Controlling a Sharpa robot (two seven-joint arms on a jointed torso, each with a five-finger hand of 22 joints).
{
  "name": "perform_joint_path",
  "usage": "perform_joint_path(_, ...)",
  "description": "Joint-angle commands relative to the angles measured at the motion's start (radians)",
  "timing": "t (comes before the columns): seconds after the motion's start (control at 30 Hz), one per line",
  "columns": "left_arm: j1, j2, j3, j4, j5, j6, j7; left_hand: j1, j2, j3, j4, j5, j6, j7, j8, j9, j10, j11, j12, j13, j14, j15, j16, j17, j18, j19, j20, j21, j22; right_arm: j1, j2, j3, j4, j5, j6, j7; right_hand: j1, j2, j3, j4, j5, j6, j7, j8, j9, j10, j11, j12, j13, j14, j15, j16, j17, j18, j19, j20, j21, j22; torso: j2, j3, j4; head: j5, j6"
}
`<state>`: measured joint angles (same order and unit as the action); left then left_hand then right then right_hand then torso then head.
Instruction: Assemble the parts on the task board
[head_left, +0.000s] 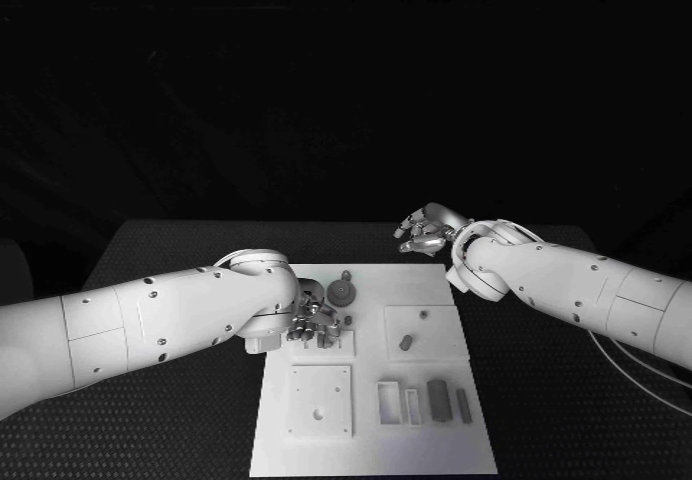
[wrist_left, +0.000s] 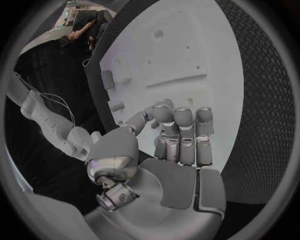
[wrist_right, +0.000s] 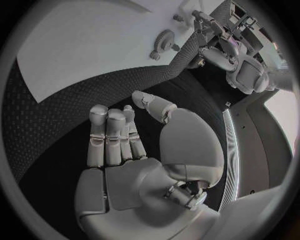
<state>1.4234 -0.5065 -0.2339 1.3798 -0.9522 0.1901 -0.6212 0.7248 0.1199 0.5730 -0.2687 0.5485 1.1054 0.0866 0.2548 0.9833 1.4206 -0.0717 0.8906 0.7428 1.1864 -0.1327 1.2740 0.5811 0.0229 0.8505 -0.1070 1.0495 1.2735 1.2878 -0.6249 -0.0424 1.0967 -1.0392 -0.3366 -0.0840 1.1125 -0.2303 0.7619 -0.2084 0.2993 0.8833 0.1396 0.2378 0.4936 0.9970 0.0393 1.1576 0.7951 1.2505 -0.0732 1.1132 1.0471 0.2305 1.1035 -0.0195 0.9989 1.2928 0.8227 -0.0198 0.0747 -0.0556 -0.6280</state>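
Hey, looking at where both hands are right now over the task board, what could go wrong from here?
The left hand sits low over the task board, close to a gear-like part; a careless move might knock it or the small parts nearby. The loose parts lying near the board's front edge could be swept off by an arm passing over. The right hand hangs over bare table beyond the board, holding nothing, so reaching in may crowd the left hand.

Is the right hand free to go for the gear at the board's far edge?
Probably yes. The right hand hovers empty over bare table beyond the task board, with nothing between it and the gear. The left hand works close by, though.
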Motion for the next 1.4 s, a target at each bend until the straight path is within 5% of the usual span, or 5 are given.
perform_joint_path(0.03, -0.008, 0.002, -0.005, 0.000, 0.000, 0.021, 0.000, 0.004, 0.016, 0.005, 0.000, -0.004, 0.117, -0.084, -0.003, 0.001, -0.037, -0.034, 0.004, -0.001, -0.029, -0.032, 0.006, -0.002, 0.005, 0.000, -0.146, 0.007, -0.002, 0.000, -0.001, 0.000, 0.003, -0.004, 0.014, 0.008, 0.002, 0.006, 0.005, -0.001, 0.005, -0.007, 0.011, 0.003, -0.001, -0.001, -0.002, 0.007, -0.001, -0.008, 0.001, 0.003, -0.001, 0.031, 0.002, -0.001, -0.002, 0.002, 0.000, 0.0000, -0.0004, -0.001, -0.001)
perform_joint_path(1.4, -0.012, -0.013, -0.005, 0.001, -0.050, 0.011, -0.005, 0.013, 0.016, 0.020, -0.006, -0.002, 0.116, -0.085, -0.010, 0.005, -0.039, -0.035, 0.004, -0.006, -0.031, -0.033, 0.012, -0.012, 0.006, -0.001, -0.148, 0.012, -0.007, 0.000, -0.006, 0.000, 0.020, -0.004, 0.019, 0.011, -0.003, 0.007, 0.004, 0.002, 0.011, -0.007, 0.011, 0.003, -0.001, -0.001, -0.002, 0.008, -0.004, -0.008, 0.001, 0.003, -0.002, 0.031, 0.002, 0.000, -0.003, 0.002, 0.000, -0.0004, 0.0009, -0.002, -0.003)
